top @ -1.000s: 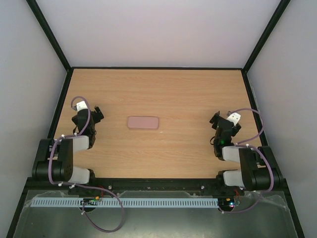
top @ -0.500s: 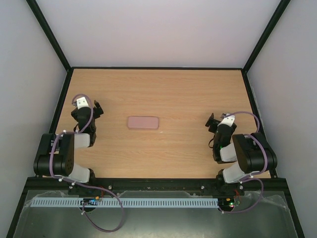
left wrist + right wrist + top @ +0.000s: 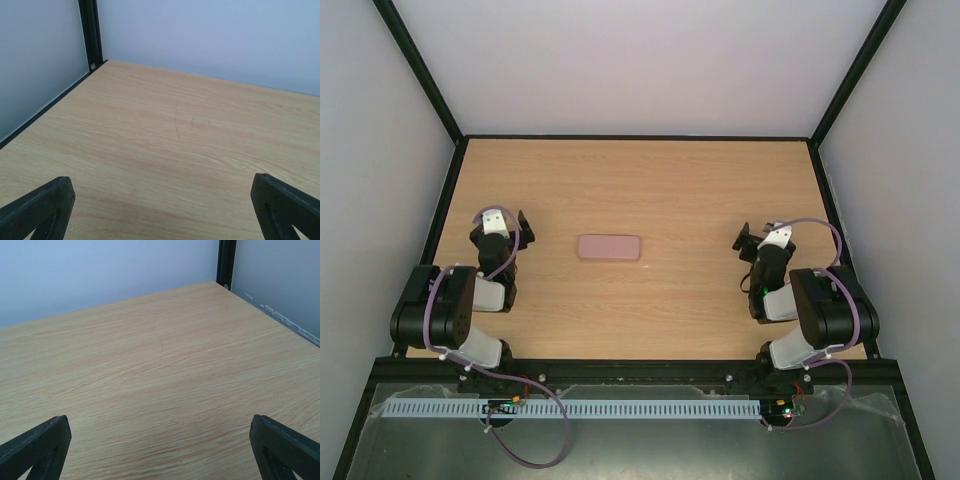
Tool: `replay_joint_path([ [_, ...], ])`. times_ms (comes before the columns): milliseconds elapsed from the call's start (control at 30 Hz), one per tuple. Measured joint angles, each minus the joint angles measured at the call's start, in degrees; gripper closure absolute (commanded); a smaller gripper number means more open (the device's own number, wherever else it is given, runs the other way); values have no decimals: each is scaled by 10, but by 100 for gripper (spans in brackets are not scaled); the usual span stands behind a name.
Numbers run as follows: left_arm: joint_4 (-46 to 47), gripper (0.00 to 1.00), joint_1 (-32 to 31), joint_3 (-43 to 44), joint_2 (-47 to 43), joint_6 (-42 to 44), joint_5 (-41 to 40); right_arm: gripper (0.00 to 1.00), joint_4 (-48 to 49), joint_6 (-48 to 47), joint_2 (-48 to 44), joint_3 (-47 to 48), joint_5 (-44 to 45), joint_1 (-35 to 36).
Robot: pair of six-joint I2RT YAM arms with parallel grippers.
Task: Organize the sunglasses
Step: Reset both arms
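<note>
The pink rounded case (image 3: pixel 609 247) lies shut on the wooden table (image 3: pixel 650 190), left of centre. The sunglasses are not in any view. My left gripper (image 3: pixel 508 222) is low over the table's left side, left of the case and apart from it. In the left wrist view it (image 3: pixel 162 212) is open wide, with only bare wood between its fingers (image 3: pixel 40 210). My right gripper (image 3: pixel 758 238) is at the right side, far from the case. In the right wrist view it (image 3: pixel 160 450) is open wide and empty, its fingers (image 3: pixel 285 445) over bare wood.
A black frame post (image 3: pixel 91 30) and pale walls bound the table at the far left. Another post (image 3: pixel 226 260) stands at the far right corner. Both arm bases sit at the near edge.
Both arms have stayed folded back toward their bases. The left gripper has moved slightly nearer and the right gripper slightly left. The case has not moved.
</note>
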Motion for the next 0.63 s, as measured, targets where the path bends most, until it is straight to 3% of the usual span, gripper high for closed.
replay_joint_path([
  [633, 45, 0, -11, -6, 4, 11, -28, 1, -24, -5, 0, 16, -8, 0],
])
